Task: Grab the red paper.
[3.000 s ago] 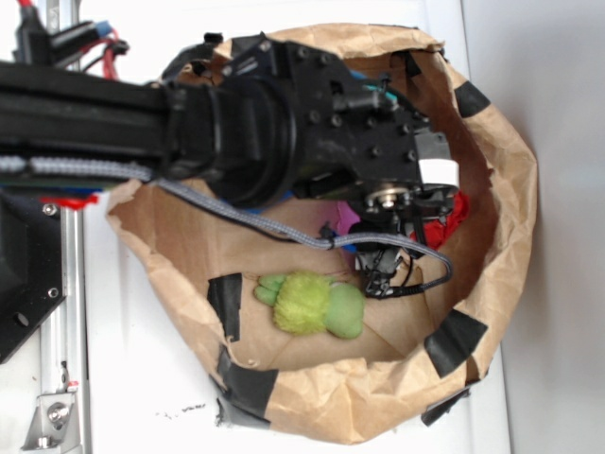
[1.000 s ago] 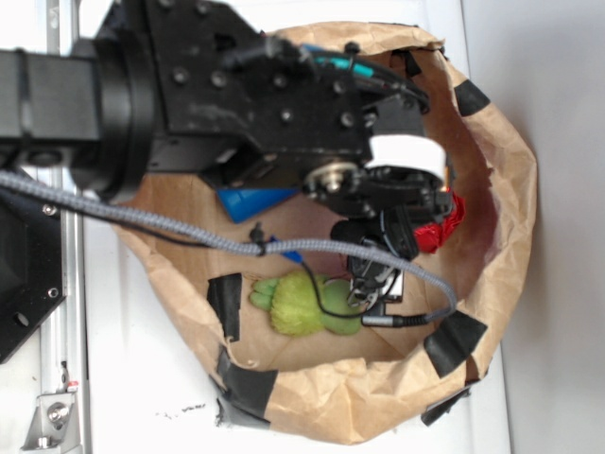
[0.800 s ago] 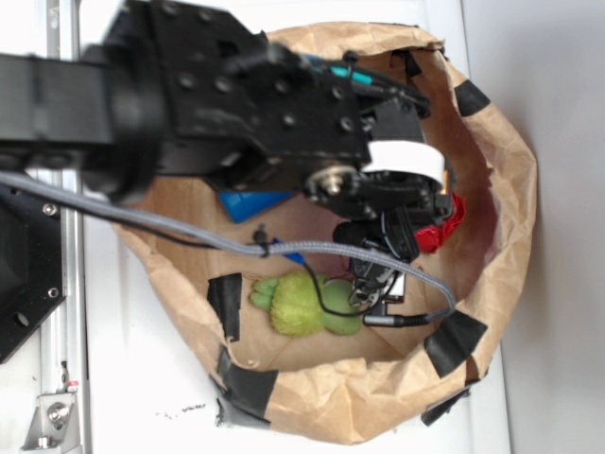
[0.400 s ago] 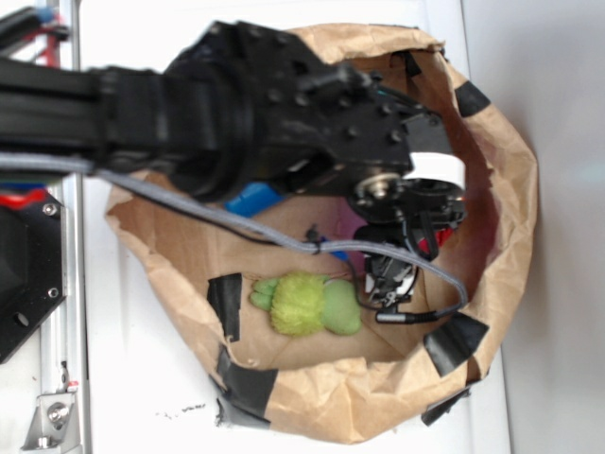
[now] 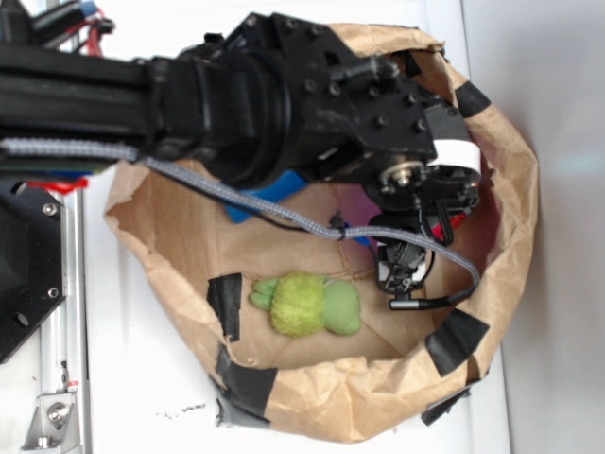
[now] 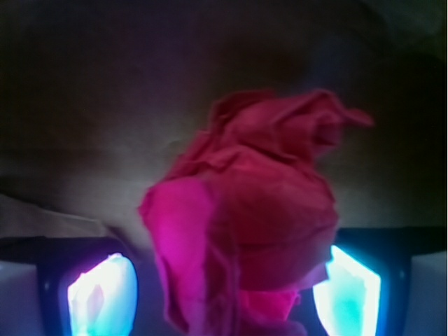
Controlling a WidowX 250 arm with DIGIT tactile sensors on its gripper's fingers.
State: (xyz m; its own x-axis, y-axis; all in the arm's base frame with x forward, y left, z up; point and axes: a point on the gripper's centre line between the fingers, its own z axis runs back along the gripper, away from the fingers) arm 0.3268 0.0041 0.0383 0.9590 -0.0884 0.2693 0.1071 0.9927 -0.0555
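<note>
My gripper [image 6: 224, 287] is down in the brown paper bag [image 5: 506, 170], at about 3 o'clock in the exterior view. The red paper [image 6: 255, 231] sits between my two fingers in the wrist view: left pad [image 6: 98, 294] at 8 o'clock, right pad [image 6: 350, 287] at 4 o'clock. The jaws look partly spread with the wad filling the gap. The right pad looks against the paper. On the left there is a dark sliver between pad and wad, so I can't call it clamped yet; whether contact is made on both sides I cannot tell.

Step in hand, as I judge it: close on the wad. To do it well:
- Squeeze slowly. Paper crushes, so keep closing until it stops giving.
- Keep the wrist level and don't push deeper; the bag floor is right behind the wad.
- The wad sits slightly right of centre between the pads, so expect it to shift toward 9 o'clock as I close.
- Lift straight up, clear of the bag wall at 3 o'clock.

The paper: bright red, crumpled, lumpy, deep creases, with a peaked fold sticking out at 1 o'clock. The lower left reads pinkish. In the exterior view only a sliver of red shows under my wrist [image 5: 460, 217].

The green plush toy [image 5: 307, 305] lies apart at 6 o'clock and the blue bottle [image 5: 267, 197] at 9 o'clock; neither is in the way.
</note>
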